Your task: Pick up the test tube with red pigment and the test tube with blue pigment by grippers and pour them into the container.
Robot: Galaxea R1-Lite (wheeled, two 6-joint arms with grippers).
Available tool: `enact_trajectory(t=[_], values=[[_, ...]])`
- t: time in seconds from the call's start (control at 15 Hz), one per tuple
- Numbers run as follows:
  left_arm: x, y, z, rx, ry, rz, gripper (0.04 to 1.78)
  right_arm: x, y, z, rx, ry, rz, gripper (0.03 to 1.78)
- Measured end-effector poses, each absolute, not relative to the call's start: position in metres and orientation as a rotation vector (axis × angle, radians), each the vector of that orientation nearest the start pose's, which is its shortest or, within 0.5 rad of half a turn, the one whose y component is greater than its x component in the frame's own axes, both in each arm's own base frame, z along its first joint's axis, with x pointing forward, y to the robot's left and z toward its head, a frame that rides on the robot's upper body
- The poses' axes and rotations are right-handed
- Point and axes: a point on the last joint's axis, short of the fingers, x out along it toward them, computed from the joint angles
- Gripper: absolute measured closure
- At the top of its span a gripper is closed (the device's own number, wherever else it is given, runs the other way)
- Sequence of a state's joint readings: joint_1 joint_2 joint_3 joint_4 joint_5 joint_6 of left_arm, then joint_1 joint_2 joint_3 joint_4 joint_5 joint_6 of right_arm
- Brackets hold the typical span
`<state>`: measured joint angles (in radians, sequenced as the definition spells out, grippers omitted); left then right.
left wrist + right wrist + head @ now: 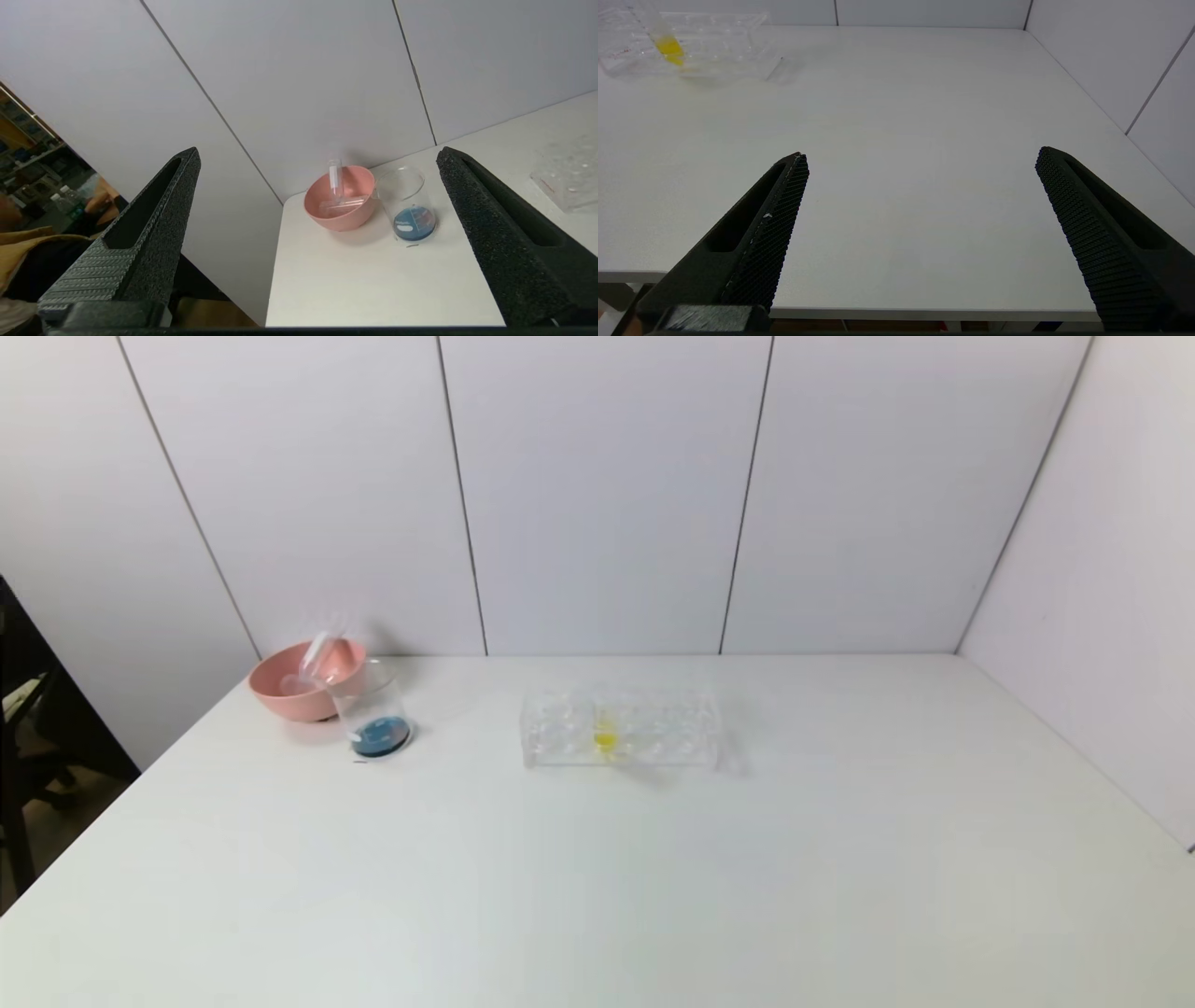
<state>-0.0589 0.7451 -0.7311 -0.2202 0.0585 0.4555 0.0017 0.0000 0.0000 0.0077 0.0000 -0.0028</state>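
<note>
Left pincer (317, 196) wide open, empty; right pincer (920, 186) wide open, empty; container (372, 713) holds blue liquid

Clear glass beaker (372, 714), matt pink bowl (291, 689), clear plastic rack (621, 729), smooth white table (597, 877)

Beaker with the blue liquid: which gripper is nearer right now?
Left. The left gripper hangs open off the table's left edge, facing the beaker beside the pink bowl. The right gripper, open, sits at the near right edge, far from it.
</note>
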Motion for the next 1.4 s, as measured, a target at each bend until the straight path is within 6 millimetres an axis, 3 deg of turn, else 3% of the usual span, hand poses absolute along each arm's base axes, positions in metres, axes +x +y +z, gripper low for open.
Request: enact_trajectory(t=[0.47, 0.67, 0.8, 0.93, 1.4], values=[[-0.050, 0.002, 0.262, 0.562, -0.330, 0.051, 0.06, -0.023, 0.000, 0.075, -0.003, 0.008, 0.001, 0.04], [-0.084, 0.000, 0.255, 0.583, -0.468, 0.042, 0.06, -0.023, 0.000, 0.075, -0.003, 0.008, 0.001, 0.04], [-0.099, -0.001, 0.240, 0.579, -0.498, 0.057, 0.06, -0.023, 0.000, 0.075, -0.003, 0.008, 0.001, 0.04], [-0.097, -0.002, 0.214, 0.577, -0.460, 0.044, 0.06, -0.023, 0.000, 0.075, -0.003, 0.008, 0.001, 0.04], [-0.035, -0.002, 0.114, 0.456, -0.197, -0.030, 0.06, -0.023, 0.000, 0.075, -0.003, 0.008, 0.001, 0.04]])
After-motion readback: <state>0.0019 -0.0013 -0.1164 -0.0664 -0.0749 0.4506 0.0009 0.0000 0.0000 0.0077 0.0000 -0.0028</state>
